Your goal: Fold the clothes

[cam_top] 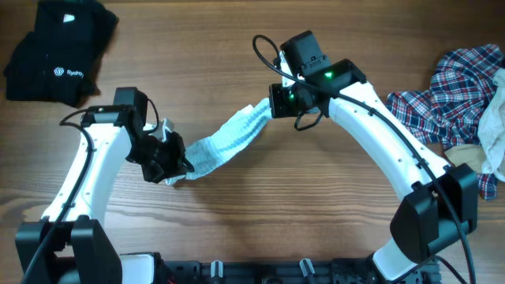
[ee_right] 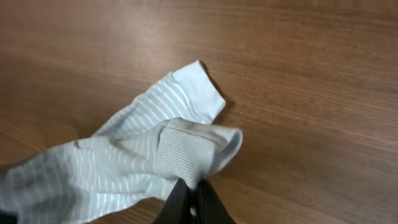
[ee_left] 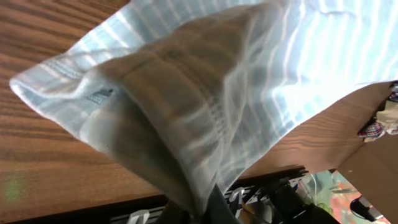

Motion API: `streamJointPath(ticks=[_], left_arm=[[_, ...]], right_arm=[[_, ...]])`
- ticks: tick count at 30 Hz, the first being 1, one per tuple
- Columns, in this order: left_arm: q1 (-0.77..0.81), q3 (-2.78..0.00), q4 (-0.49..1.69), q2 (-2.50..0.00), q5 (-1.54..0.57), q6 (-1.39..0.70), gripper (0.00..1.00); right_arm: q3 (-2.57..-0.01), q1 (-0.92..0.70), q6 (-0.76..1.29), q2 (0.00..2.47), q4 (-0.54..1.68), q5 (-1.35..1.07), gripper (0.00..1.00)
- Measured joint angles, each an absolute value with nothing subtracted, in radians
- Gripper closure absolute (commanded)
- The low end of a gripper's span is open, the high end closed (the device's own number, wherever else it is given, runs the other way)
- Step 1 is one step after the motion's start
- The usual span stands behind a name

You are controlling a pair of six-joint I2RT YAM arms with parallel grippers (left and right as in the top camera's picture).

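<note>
A small pale-blue striped garment (cam_top: 229, 138) hangs stretched between my two grippers above the wooden table. My left gripper (cam_top: 175, 164) is shut on its lower left end. In the left wrist view the cloth (ee_left: 205, 81) fills the frame and runs down into the shut jaws at the gripper (ee_left: 208, 208). My right gripper (cam_top: 278, 101) is shut on the upper right end. There the ribbed hem (ee_right: 180, 155) is pinched between the dark fingers (ee_right: 214, 205), and a sleeve cuff (ee_right: 199, 90) lies on the wood.
A black logo garment (cam_top: 59, 51) lies folded at the back left corner. A red-blue-white plaid shirt (cam_top: 446, 99) is heaped at the right edge, with a beige piece (cam_top: 469, 154) and a pale cloth (cam_top: 493, 126) beside it.
</note>
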State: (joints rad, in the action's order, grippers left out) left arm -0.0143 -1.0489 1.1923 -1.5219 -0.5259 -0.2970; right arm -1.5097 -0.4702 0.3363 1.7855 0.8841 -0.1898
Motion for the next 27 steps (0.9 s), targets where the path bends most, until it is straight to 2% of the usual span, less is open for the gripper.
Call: streamJointPath(ticks=[8,18,27], left_arm=[[-0.014,-1.221,1.189,-1.495,-0.525,-0.289,0.96],[-0.004,-1.315,1.188,-1.460,-0.522,-0.266,0.96],[0.153,-1.427,1.191,-1.460,-0.522,-0.267,0.96]], right_arm=[[-1.523,-0.397,0.339,1.772,0.864,-0.179,0.96],[-1.536,-0.357,0.339,1.605,0.865,-0.132,0.96],[-1.536,-0.356,0.346,1.526,0.910,-0.109,0.96]])
